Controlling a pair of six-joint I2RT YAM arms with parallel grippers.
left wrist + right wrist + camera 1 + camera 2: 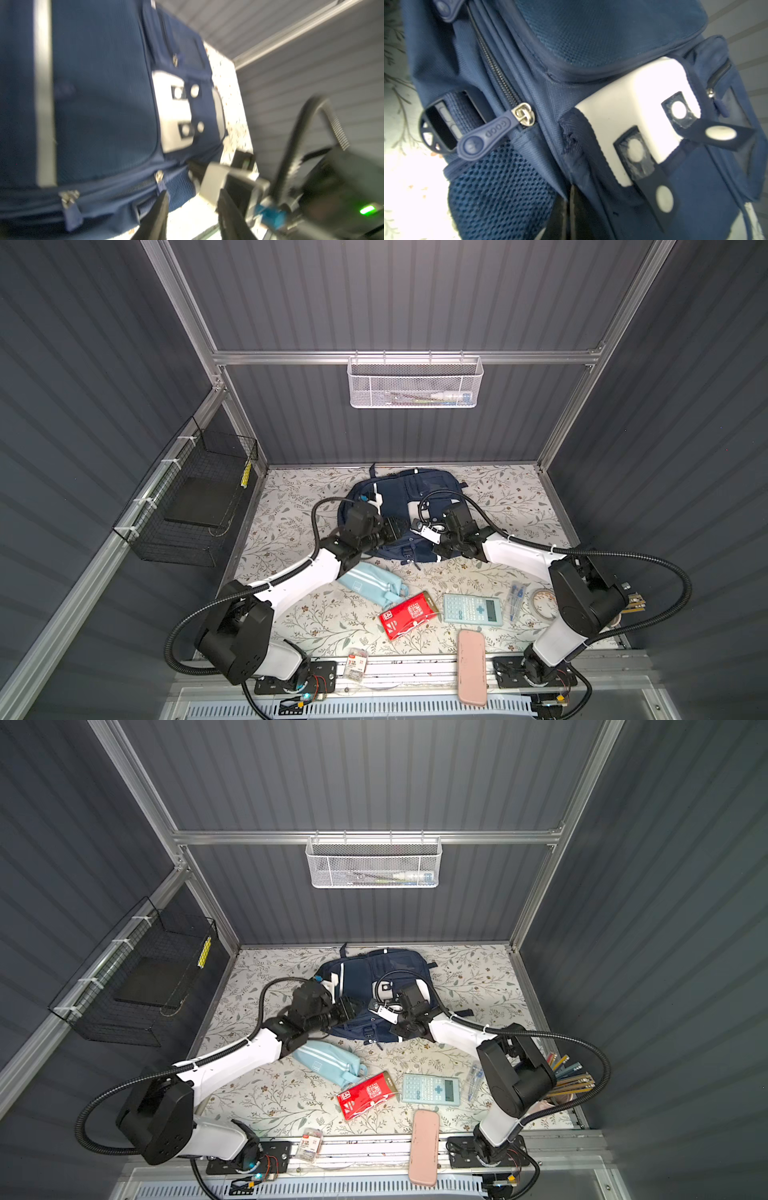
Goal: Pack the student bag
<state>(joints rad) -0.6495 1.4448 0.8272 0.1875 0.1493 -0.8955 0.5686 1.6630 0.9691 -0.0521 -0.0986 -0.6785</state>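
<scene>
Student bag [399, 493]: one, on counter [511, 497], between both claws.
Left claw [194, 192]: narrow gap, holding nothing, beside bag.
Right claw [569, 199]: closed, against bag.
Zip pull [488, 135]: one reads "GOOD".
Calculator [471, 608]: one, in front of bag.

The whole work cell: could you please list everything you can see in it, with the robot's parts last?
fabric backpack: one, navy with white stripes, back of floral table
fabric pencil pouch: one, light blue, in front of backpack
cardboard packet: one, red, table centre
calculator: one, pale blue, right of packet
oblong case: one, pink, over front edge
mesh basket: one, white, back rail
wire basket: one, black, left wall
left claw: one, black, open beside backpack zip
right claw: one, black, shut at backpack pocket
</scene>
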